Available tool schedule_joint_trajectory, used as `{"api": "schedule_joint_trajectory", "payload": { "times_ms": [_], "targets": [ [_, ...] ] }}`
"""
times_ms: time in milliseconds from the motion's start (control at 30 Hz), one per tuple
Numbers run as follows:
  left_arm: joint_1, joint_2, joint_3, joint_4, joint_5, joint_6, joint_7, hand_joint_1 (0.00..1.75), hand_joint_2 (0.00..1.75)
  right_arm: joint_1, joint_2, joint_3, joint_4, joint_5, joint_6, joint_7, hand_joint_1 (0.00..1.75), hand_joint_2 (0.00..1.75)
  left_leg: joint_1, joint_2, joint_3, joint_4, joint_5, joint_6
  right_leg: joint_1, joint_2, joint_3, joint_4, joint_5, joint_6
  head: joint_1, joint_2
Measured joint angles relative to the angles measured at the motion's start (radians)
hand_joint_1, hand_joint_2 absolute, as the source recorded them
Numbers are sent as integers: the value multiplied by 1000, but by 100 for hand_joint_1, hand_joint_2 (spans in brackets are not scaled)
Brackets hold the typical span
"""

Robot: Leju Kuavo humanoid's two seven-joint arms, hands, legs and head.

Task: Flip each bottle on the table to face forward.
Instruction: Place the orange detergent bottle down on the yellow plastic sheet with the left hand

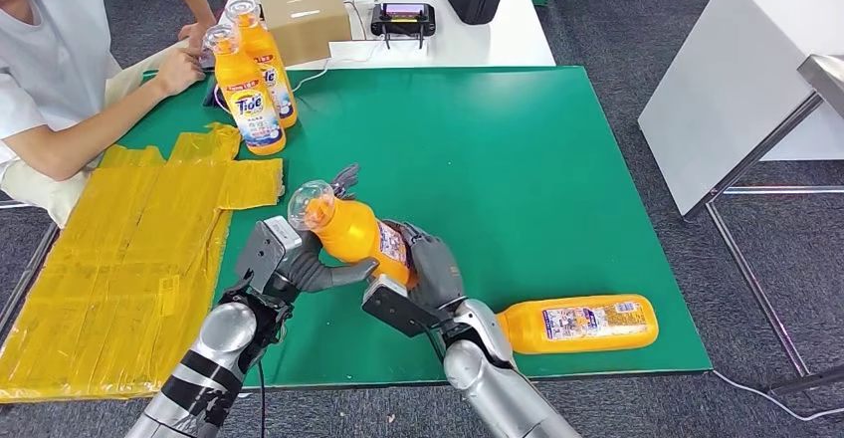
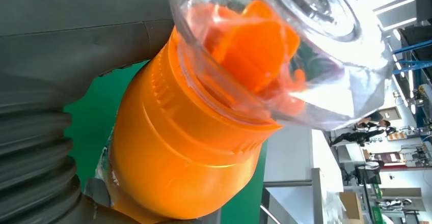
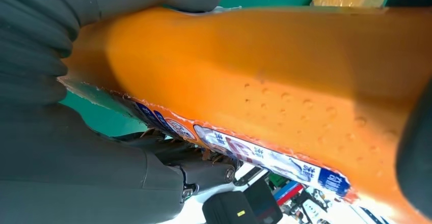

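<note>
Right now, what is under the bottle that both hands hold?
Under the held bottle lies the green mat, seen around it. Grey fingers of the left hand and the right hand cover the mat directly below.

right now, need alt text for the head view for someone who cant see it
Both robot hands, left hand and right hand, hold a tilted orange bottle over a green table. Another bottle lies on its side near the front edge; two standing bottles are beside a seated person.
</note>
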Motion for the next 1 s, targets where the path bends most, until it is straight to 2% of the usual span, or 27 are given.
{"api": "schedule_joint_trajectory", "payload": {
  "times_ms": [100,133,700,733,767,867,900,1000],
  "targets": [
    [0,0,0,5,9,-6,-5,167,175,-1,1,4,5,-8,0,0,175,175,0,0,0,0,0,0,0,0,0,0,0,0,0,0],
    [0,0,0,7,13,-7,-7,175,175,-1,2,5,5,-11,0,0,175,175,0,0,0,0,0,0,0,0,0,0,0,0,0,0],
    [0,-5,0,14,21,-6,-19,175,175,1,-8,5,-23,-55,-15,-11,175,175,0,0,0,0,0,0,0,0,0,0,0,0,0,0],
    [0,-5,0,14,23,-5,-20,175,175,2,-10,5,-29,-58,-17,-13,170,175,0,0,0,0,0,0,0,0,0,0,0,0,0,0],
    [-1,-6,0,14,26,-4,-21,175,175,5,-12,5,-38,-61,-19,-14,146,175,0,0,0,0,0,0,0,0,0,0,0,0,0,0],
    [-1,-8,0,14,35,3,-26,175,175,14,-20,4,-70,-68,-24,-18,20,175,0,0,0,0,0,0,0,0,0,0,0,0,0,0],
    [-1,-9,1,13,37,8,-27,175,175,19,-22,3,-83,-71,-27,-22,0,175,0,0,0,0,0,0,0,0,0,0,0,0,0,0],
    [4,-9,10,3,27,48,-34,175,175,39,-32,0,-149,-82,-47,-35,0,175,0,0,0,0,0,0,0,0,0,0,0,0,0,0]
  ]
}}
